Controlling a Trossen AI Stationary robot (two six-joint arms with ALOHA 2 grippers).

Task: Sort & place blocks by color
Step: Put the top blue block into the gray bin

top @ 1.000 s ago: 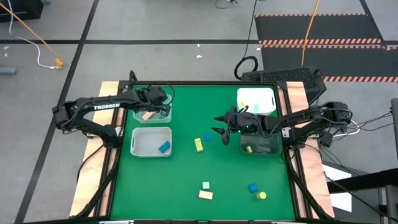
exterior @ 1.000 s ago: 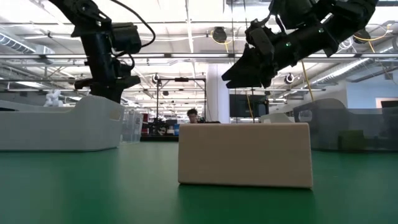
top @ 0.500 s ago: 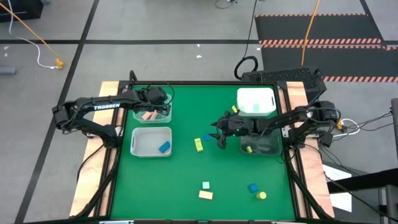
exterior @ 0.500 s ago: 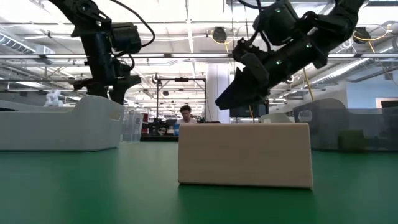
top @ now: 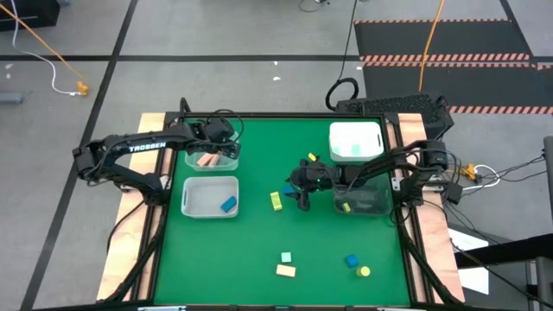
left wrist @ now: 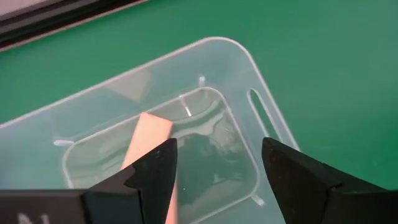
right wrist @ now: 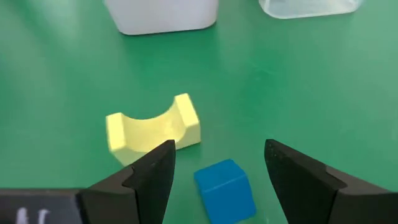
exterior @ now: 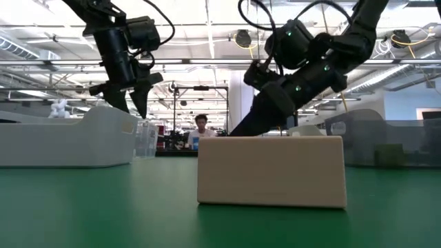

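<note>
My left gripper hangs open over the clear bin at the far left. A tan block lies on that bin's floor, below the fingers and apart from them. My right gripper stands open and low over the middle of the table. A blue cube lies on the mat just ahead of it, in line with the gap between its fingers. A yellow arch-shaped block lies next to the cube. In the low view the right fingertips are hidden behind a near tan block.
A white bin at the left holds a blue block. A white bin and a dark clear bin with a yellow block stand at the right. Mint, blue and yellow blocks lie near the front edge.
My left gripper has opened over the clear bin and stayed there. My right gripper has gone toward the table's left edge and down, tipping its fingers toward the blue cube and the yellow arch block. Its fingers have stayed open.
</note>
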